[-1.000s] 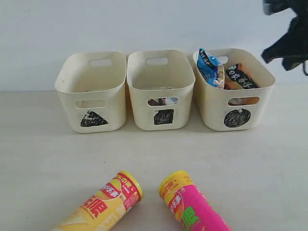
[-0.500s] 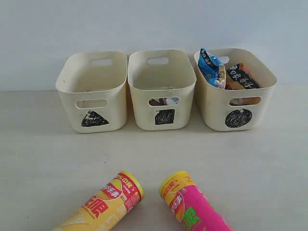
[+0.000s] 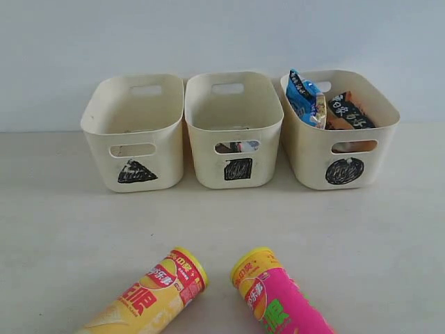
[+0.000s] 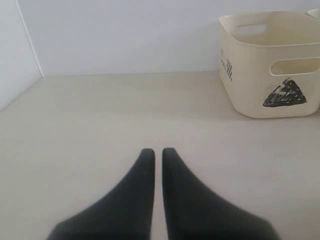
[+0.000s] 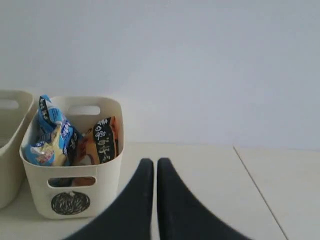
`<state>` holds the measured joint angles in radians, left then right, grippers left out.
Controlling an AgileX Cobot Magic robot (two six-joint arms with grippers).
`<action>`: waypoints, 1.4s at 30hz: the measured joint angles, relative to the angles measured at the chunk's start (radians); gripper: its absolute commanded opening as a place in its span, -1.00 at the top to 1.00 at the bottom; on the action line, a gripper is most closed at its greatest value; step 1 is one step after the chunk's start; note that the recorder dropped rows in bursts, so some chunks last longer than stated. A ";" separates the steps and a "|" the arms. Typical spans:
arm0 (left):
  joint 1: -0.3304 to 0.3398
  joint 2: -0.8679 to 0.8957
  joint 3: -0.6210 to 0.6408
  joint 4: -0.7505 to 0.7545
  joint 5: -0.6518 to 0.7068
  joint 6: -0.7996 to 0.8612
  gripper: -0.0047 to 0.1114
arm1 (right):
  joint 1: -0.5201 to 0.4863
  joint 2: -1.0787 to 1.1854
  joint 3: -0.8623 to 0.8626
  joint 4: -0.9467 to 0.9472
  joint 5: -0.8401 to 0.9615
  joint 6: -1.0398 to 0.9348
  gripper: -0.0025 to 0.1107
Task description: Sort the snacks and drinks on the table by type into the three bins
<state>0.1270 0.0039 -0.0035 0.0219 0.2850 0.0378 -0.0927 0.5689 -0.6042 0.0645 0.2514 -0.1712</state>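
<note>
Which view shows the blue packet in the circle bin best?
The right wrist view: the blue packet is close and large, its printed face visible above the rim of the circle bin. The exterior view shows it smaller and farther off. The left wrist view does not show it.

Pale matte table (image 3: 389, 236). At the back, three cream bins stand in a row: triangle bin (image 3: 104, 158), square bin (image 3: 206, 165), circle bin (image 3: 306, 165). The first two possibly touch. In front, yellow-red tube (image 3: 149, 296) and pink-green tube (image 3: 281, 303) lie on their sides, apart.
</note>
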 measured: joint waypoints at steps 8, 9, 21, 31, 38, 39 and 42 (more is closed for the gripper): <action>0.000 0.000 0.000 0.000 0.000 0.000 0.84 | 0.000 -0.197 0.060 0.002 0.012 0.016 0.96; 0.000 0.000 0.000 0.000 0.000 0.000 0.84 | 0.000 -0.209 0.061 0.002 0.021 0.015 0.96; 0.000 0.000 0.000 0.000 0.000 0.000 0.84 | 0.000 -0.232 0.066 0.002 0.034 0.017 0.96; 0.000 0.000 0.000 0.000 0.000 0.000 0.84 | 0.000 -0.254 0.068 0.005 0.139 -0.011 0.96; 0.000 0.000 0.000 0.000 0.000 0.000 0.84 | 0.000 -0.391 0.097 0.014 0.192 -0.011 0.96; 0.000 0.000 0.000 0.000 0.000 0.000 0.84 | 0.000 -0.405 0.100 0.015 0.205 -0.011 0.96; 0.000 0.000 0.000 0.000 0.000 0.000 0.84 | 0.000 -0.443 0.102 0.017 0.234 -0.011 0.96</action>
<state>0.1270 0.0039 -0.0035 0.0219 0.2850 0.0378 -0.0927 0.1263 -0.5024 0.0819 0.4856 -0.1823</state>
